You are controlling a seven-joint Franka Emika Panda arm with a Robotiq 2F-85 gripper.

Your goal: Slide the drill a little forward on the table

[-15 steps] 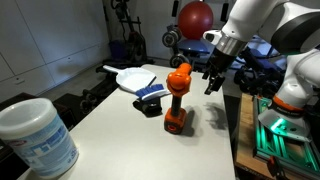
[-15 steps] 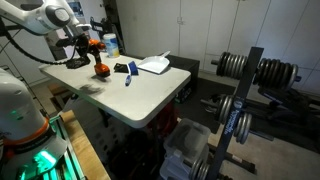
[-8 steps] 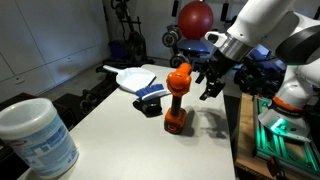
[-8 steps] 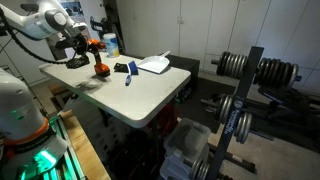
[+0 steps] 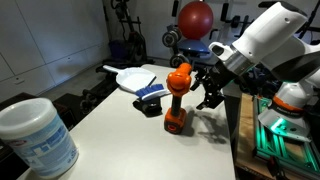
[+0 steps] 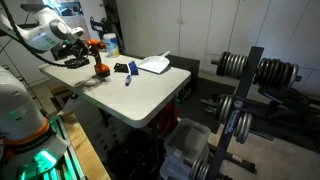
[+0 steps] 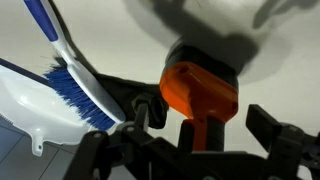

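Note:
An orange and black drill [image 5: 177, 96] stands upright on its base near the middle of the white table [image 5: 120, 140]. It also shows in the other exterior view [image 6: 100, 65]. My gripper [image 5: 211, 90] is open and hangs low just beside the drill, close to the table edge; it shows in an exterior view [image 6: 76, 48] too. In the wrist view the drill's orange base [image 7: 198, 88] and black handle lie in line between my two open fingers [image 7: 205, 122], which do not touch it.
A white dustpan [image 5: 134, 77] and a blue brush [image 5: 152, 95] lie behind the drill. A white tub [image 5: 35, 135] stands at the near table corner. A weight rack [image 6: 240, 95] stands off the table. The table edge runs close beside my gripper.
My arm has swung out to the side, with the open gripper level with the drill's handle. The drill has not moved.

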